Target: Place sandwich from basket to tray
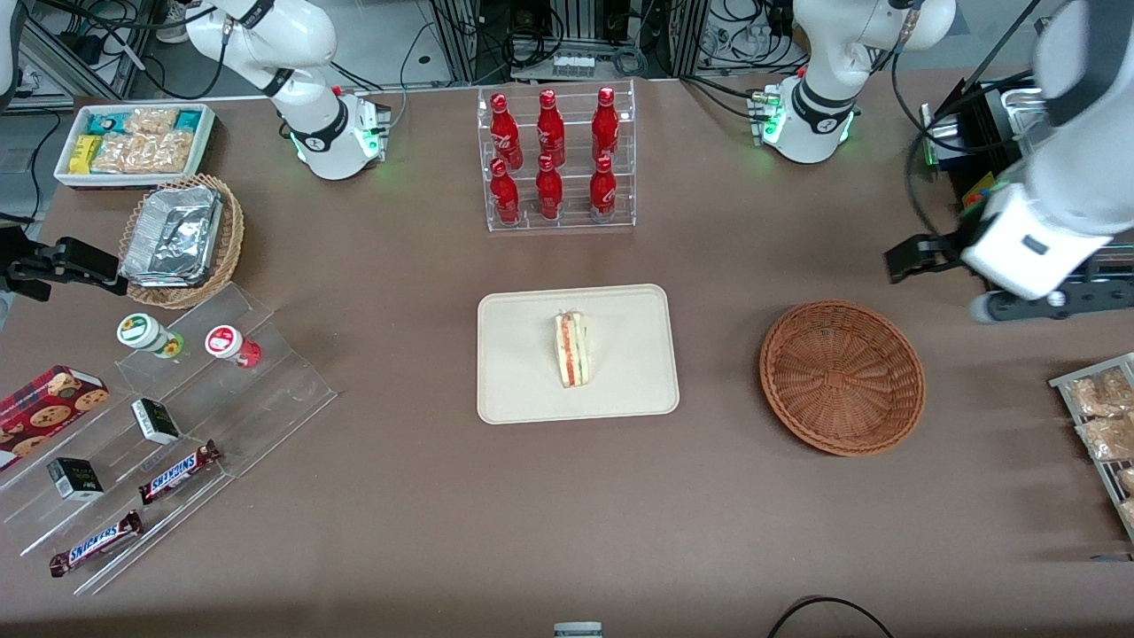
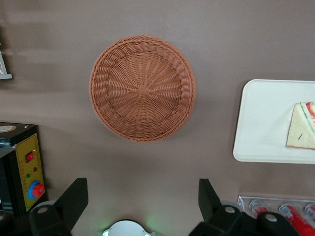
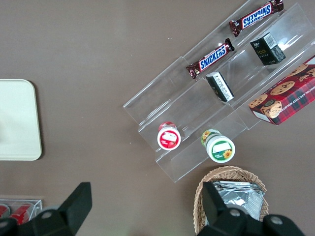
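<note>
Nearest the front camera, at the parked arm's end of the table, two Snickers bars (image 1: 133,518) lie on a clear stepped stand (image 1: 177,425). Higher on that stand sit two small dark boxes (image 1: 115,450) and two round tubs (image 1: 188,338), with a cookie box (image 1: 46,400) beside them.

Farther in, the tray (image 1: 523,372) lies flat mid-table, and the sandwich (image 1: 571,347) rests on it near its middle, striped cut edge showing. The basket (image 1: 842,377) sits beside the tray toward my end of the table, apart from it, with nothing in it.

My gripper (image 2: 142,196) hangs above the table farther from the front camera than the basket, toward my end. Its two black fingers (image 2: 74,199) stand wide apart and hold nothing.

Farther still, a clear rack of red bottles (image 1: 556,158) stands farther from the front camera than the tray. A lighter wicker basket with foil trays (image 1: 182,239) and a white bin of snack packets (image 1: 135,142) sit toward the parked arm's end.
</note>
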